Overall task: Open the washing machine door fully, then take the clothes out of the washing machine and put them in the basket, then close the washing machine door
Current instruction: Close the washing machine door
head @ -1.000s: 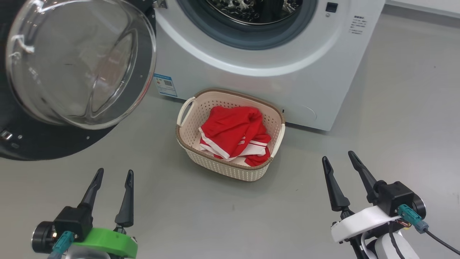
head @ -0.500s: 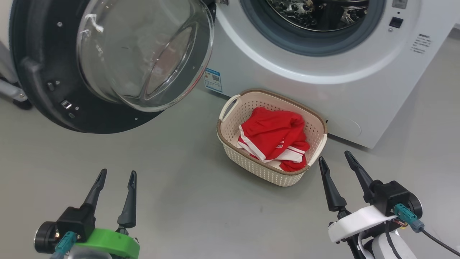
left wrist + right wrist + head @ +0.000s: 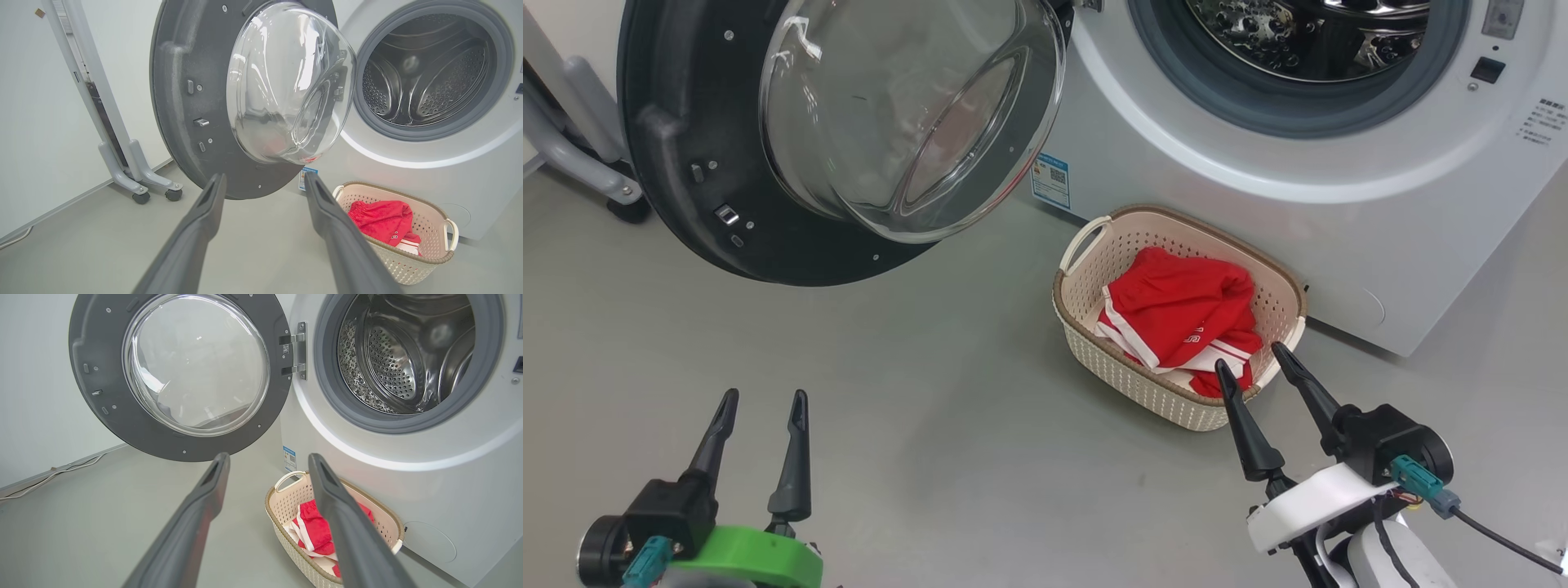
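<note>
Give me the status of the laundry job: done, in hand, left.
Done: the door stands wide open, the clothes lie in the basket, and the drum looks empty as far as it shows. In hand: nothing; the left gripper and right gripper hover open, holding nothing. Left: closing the door.

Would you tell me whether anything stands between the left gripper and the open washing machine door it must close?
Nothing visible does: only bare floor lies between the left gripper and the washing machine door. The basket sits aside, in front of the washing machine.
</note>
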`<state>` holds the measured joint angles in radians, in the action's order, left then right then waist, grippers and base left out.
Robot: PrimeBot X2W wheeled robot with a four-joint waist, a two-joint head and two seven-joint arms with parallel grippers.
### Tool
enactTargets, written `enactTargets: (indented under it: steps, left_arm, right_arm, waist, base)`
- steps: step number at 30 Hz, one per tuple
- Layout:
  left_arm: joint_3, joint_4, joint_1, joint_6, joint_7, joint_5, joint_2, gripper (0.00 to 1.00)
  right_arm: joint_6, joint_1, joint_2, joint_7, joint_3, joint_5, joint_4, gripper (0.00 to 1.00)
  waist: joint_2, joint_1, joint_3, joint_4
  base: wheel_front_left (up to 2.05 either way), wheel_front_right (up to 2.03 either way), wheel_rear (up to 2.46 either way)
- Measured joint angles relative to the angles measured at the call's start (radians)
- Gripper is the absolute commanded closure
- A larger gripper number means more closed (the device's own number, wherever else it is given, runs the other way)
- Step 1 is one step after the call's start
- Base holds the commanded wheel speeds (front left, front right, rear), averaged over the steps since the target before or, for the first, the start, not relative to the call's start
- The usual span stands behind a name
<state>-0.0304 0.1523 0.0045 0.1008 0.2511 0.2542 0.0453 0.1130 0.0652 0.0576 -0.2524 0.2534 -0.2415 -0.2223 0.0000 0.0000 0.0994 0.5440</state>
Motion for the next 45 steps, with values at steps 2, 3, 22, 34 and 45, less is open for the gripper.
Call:
enactTargets:
  steps: [2, 3, 22, 34, 45]
  left_arm:
    - [0.001, -0.002, 0.000, 0.000, 0.000, 0.000, 0.000, 0.00]
    - [0.002, -0.002, 0.001, 0.000, 0.000, 0.000, 0.000, 0.00]
    - [-0.002, -0.004, 0.006, 0.000, 0.000, -0.001, 0.000, 0.00]
    - [0.001, -0.005, 0.018, 0.000, 0.000, -0.001, 0.000, 0.00]
    - [0.009, -0.014, 0.021, 0.000, 0.000, -0.001, -0.001, 0.00]
  right_arm:
    - [0.000, 0.006, 0.000, 0.000, 0.004, -0.001, -0.005, 0.00]
    - [0.000, 0.010, 0.000, 0.000, 0.005, -0.002, -0.005, 0.00]
    - [0.000, 0.013, 0.000, 0.000, 0.009, -0.005, -0.024, 0.00]
    - [0.003, 0.013, 0.000, 0.000, 0.012, -0.005, -0.026, 0.00]
    - [0.003, 0.013, 0.000, 0.000, 0.010, -0.005, -0.026, 0.00]
  waist:
    - [0.0000, 0.0000, -0.001, 0.001]
    - [0.0000, 0.0000, -0.002, 0.001]
    - [0.0000, 0.0000, -0.018, -0.004]
    - [0.0000, 0.0000, -0.024, -0.006]
    - [0.0000, 0.0000, -0.014, -0.005]
  base:
    - [0.00, 0.00, 0.00]
    - [0.00, 0.00, 0.00]
    - [0.00, 0.00, 0.00]
    - [0.00, 0.00, 0.00]
    - [0.00, 0.00, 0.00]
